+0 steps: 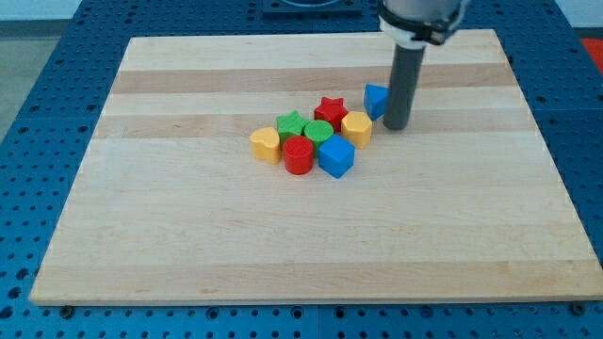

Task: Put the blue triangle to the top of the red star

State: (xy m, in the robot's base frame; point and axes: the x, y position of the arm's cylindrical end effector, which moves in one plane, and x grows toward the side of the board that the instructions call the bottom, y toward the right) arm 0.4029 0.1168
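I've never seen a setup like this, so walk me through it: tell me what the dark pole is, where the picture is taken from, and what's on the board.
There is one picture, from a single camera looking down at a wooden board. The dark pole is the end of a robot arm. It has no hand and holds nothing; it only pushes. Its tip rests just right of the blue triangle, apparently touching it. Left of that sits a tight cluster: red star, yellow block, green star, green round block, blue cube, red cylinder and yellow heart.
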